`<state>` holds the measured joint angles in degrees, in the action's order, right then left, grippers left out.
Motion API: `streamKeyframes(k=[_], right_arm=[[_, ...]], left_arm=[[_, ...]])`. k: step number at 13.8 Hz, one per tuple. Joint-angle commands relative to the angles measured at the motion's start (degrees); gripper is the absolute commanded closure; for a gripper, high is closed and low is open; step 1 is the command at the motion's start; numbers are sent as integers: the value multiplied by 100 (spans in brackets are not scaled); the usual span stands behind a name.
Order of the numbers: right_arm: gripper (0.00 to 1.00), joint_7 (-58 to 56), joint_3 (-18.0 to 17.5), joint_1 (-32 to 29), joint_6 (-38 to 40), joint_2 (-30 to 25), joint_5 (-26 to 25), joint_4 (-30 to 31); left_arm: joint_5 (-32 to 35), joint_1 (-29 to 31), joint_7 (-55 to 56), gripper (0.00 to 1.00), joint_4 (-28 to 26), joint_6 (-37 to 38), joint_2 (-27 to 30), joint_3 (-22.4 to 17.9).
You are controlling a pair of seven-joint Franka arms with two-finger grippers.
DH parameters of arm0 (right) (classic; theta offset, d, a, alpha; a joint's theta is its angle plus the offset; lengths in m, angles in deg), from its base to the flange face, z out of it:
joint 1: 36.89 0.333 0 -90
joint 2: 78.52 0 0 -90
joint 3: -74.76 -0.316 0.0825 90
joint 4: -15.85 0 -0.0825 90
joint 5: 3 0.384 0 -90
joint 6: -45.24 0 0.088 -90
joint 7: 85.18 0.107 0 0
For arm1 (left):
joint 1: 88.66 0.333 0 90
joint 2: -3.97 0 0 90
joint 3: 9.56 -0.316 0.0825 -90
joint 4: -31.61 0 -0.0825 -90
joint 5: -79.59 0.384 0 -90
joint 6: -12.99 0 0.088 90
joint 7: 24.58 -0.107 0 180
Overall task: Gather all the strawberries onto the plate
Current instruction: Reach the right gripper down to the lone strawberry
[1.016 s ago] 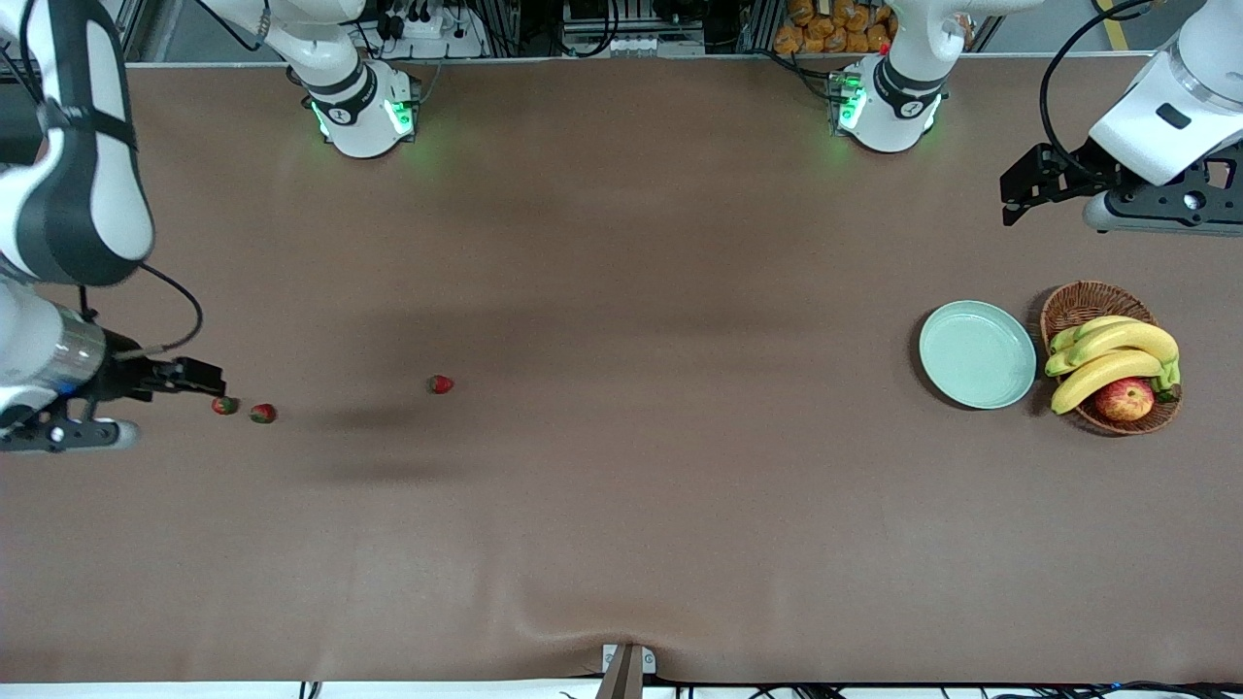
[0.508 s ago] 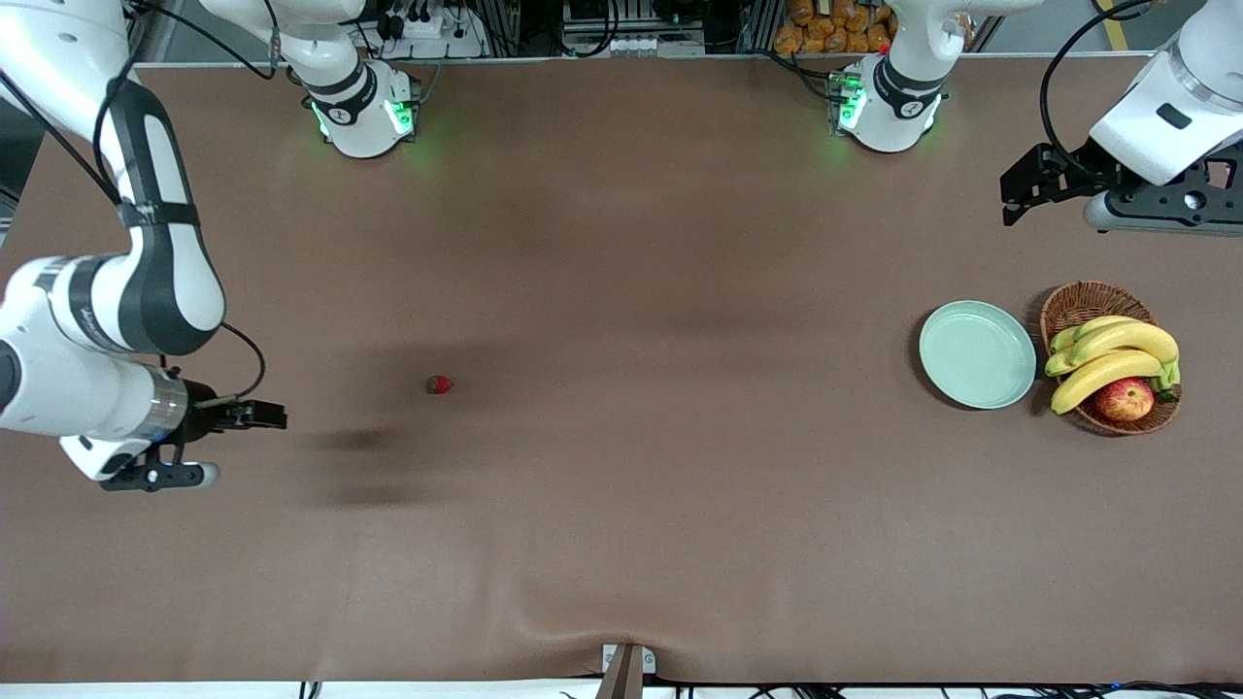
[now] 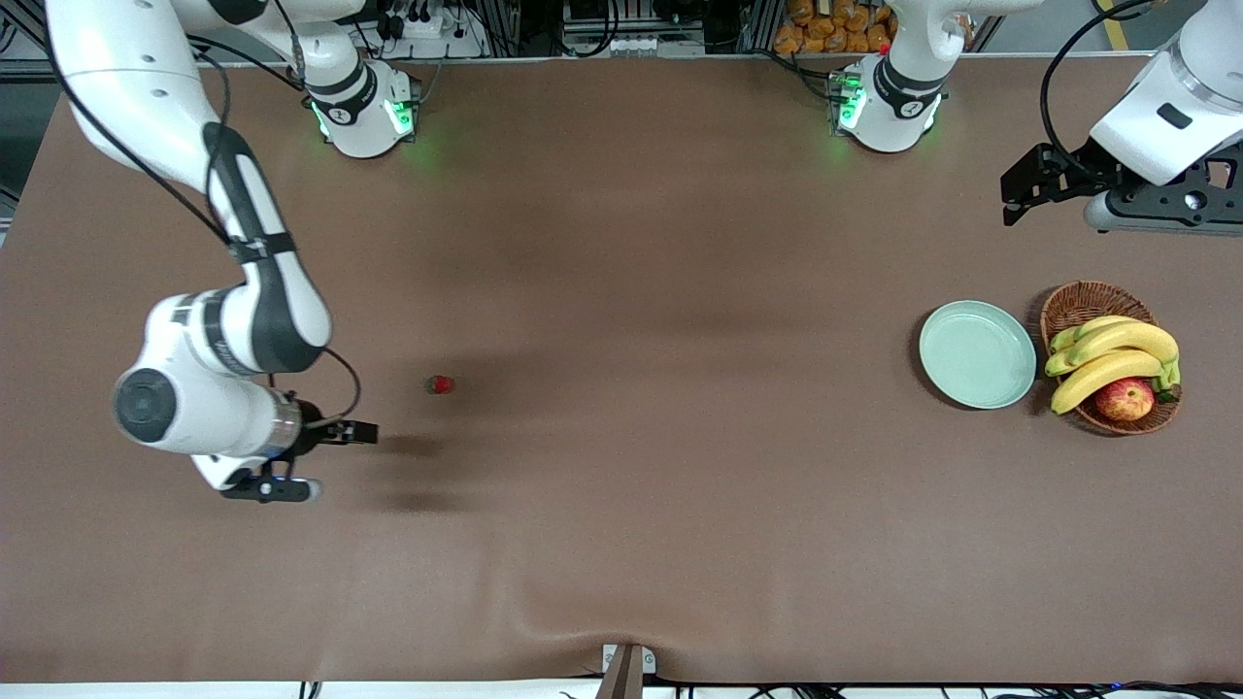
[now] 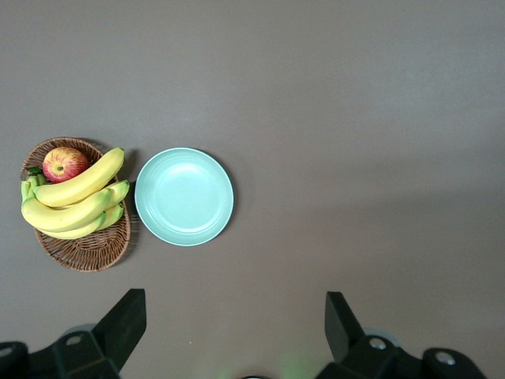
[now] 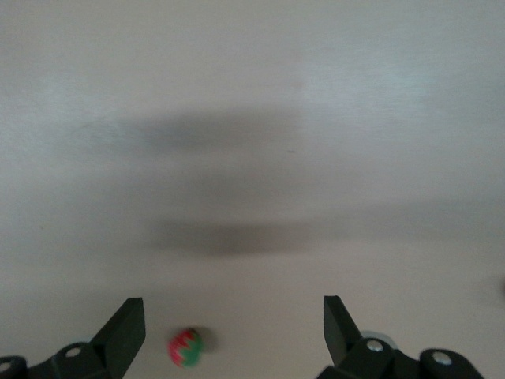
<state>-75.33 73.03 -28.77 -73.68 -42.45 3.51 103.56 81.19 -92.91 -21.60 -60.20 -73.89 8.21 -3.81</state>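
The right gripper (image 3: 364,433) is hanging wide open over the brown table (image 3: 621,505) near a tiny red strawberry (image 3: 441,384), while the left gripper (image 3: 1015,194) is waiting open, up above the round mint-green plate (image 3: 977,353) beside the wicker basket (image 3: 1088,301).

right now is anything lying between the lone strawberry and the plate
No. In the front view the stretch of brown table between the strawberry and the plate is bare.

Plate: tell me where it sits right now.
The plate lies empty on the table toward the left arm's end, right beside the wicker basket of bananas, in both front and left wrist views.
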Motion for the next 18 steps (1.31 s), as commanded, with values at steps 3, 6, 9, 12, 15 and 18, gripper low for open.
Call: streamKeyframes(k=[3,6,9,12,15,18], right_arm=[[0,421,42,356,-176,313,34,167],[0,421,42,452,-53,305,43,493],[1,709,42,610,218,305,52,590],[12,921,42,760,545,305,52,642],[26,922,41,839,484,305,61,889],[33,913,42,831,370,313,61,880]], left_arm=[[-126,56,-114,0,58,30,-2,-21],[-126,56,-114,0,58,21,-11,-39],[-126,56,-114,0,58,-5,-11,-48],[-126,56,-123,0,58,-14,-11,-57],[-117,56,-123,0,58,-14,-11,-57],[-117,56,-114,0,58,-14,-11,-57]])
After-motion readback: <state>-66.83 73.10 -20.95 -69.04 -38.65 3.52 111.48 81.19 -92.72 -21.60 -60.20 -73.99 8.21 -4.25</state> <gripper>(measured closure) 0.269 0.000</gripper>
